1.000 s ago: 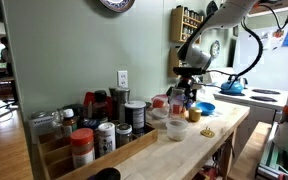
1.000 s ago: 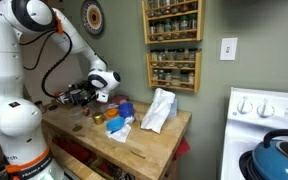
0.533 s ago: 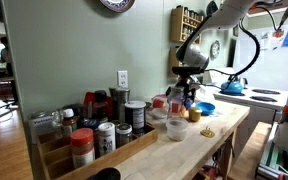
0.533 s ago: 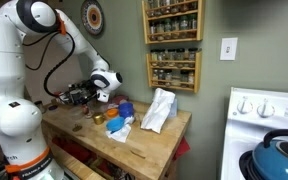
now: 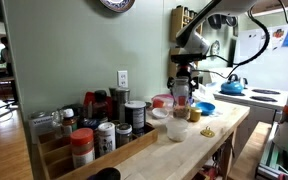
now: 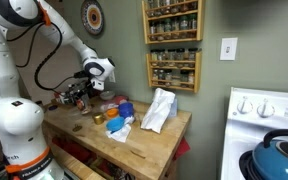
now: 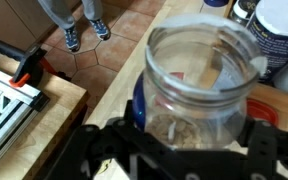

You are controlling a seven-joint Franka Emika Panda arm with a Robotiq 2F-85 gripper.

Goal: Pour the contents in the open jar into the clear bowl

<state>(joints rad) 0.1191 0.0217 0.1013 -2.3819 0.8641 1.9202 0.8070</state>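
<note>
Tool [image 7: 189, 138] clamped round clear narrow cylindrical open jar [image 7: 197, 70]. Jar upright, mouth up, lifted off wooden bench [image 5: 229, 120] so brownish contents don't spill. Small shallow clear bowl [image 5: 157, 117] nearby, lower. Tilt not yet begun.

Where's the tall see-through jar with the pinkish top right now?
The clear narrow jar is clamped in the gripper, filling the wrist view's middle. In an exterior view the jar hangs above the wooden counter, near the blue bowl.
</note>
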